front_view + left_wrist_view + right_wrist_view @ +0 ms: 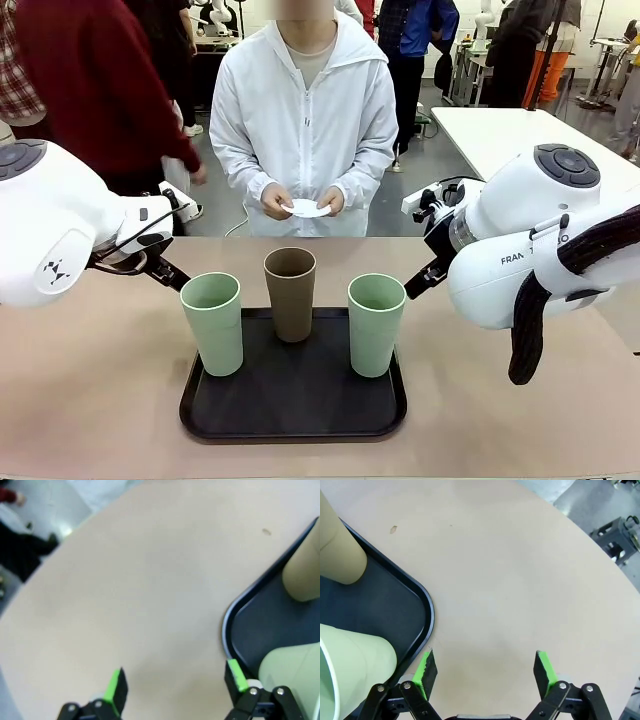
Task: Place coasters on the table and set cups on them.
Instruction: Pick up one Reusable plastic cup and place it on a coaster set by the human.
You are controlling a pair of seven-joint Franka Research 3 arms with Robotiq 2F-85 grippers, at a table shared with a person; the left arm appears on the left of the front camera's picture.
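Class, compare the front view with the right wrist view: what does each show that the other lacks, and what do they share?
Front view: a person's hands holding thin white round coasters, and the left pale mint green tumbler. Right wrist view: the right gripper from close up, open, green pads above bare tabletop. Shared: the black rounded-square tray, the brown-taupe tumbler, the right pale mint green tumbler and the beige table.

3 tall tapered cups are standing upright, mouths up, on a black tray (290,425): the left green cup (212,322), the brown cup (290,293) farther back in the middle, and the right green cup (377,323). The tray is sitting on the bare beige surface (90,400). A thin white round coaster (306,208) is being held in the person's hands (272,198) beyond the far edge.
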